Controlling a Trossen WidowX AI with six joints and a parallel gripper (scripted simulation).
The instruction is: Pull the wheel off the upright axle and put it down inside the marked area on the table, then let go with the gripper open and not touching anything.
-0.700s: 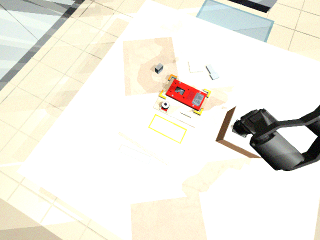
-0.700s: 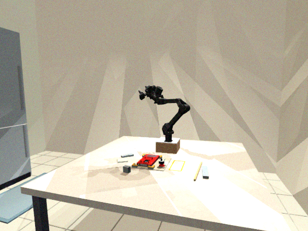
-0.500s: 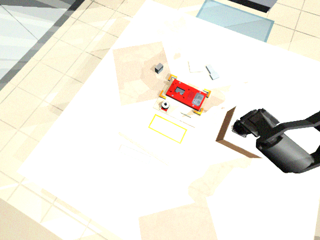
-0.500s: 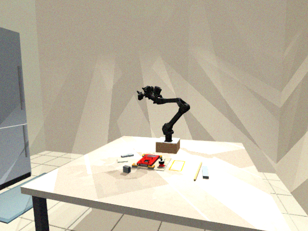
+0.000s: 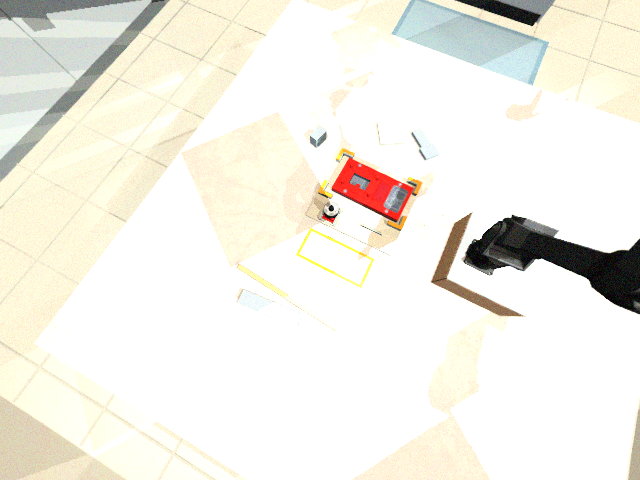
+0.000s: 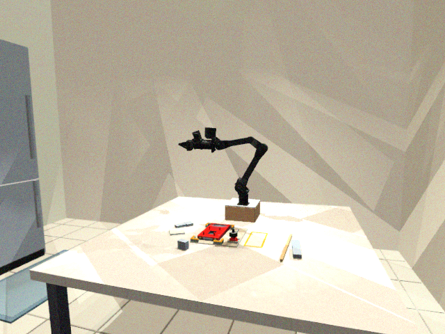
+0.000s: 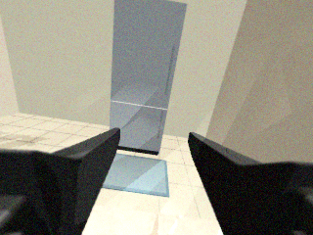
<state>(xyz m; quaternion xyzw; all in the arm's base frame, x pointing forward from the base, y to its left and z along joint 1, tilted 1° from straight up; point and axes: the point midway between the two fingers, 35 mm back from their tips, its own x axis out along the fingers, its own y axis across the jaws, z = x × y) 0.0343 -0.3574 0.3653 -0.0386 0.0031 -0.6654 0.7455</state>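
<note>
One black parallel-jaw gripper (image 6: 183,145) is carried high above the white table (image 6: 323,273), its two dark fingers parted to a moderate width with nothing between them and touching nothing; through the gap the wrist view shows a tall grey refrigerator (image 7: 147,73). The small silver-and-black wheel (image 5: 330,210) sits on its upright axle beside the red rectangular fixture plate (image 5: 373,189), next to the yellow-outlined marked area (image 5: 334,257). No legible writing appears.
</note>
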